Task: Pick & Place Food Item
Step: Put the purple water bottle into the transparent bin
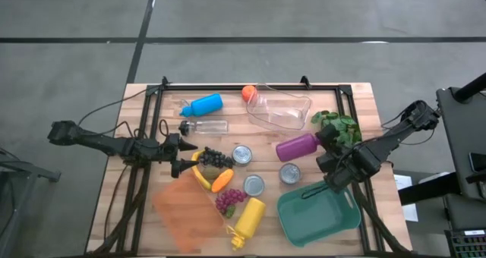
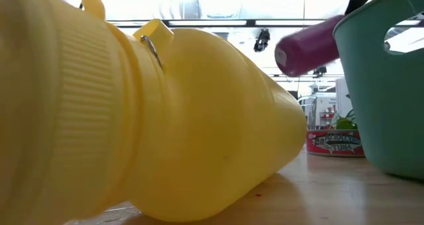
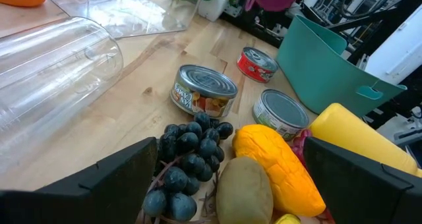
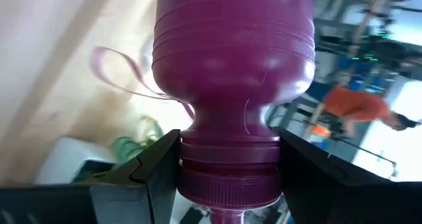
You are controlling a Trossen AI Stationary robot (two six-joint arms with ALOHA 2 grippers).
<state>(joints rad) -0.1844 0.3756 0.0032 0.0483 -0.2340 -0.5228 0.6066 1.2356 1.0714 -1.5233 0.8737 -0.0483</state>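
Right jaws [image 1: 326,153] clamp our purple bottle [image 1: 297,146] at its cap end, body pointing toward the left jaws [image 1: 181,155], which gape wide.

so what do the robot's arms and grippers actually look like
Both arms are dark, near-black jointed links with black cables trailing along them. The left gripper ends in two pointed black fingers; up close the fingers are broad, flat, matte-black plates. The right gripper has the same angular black fingers. No markings are visible.
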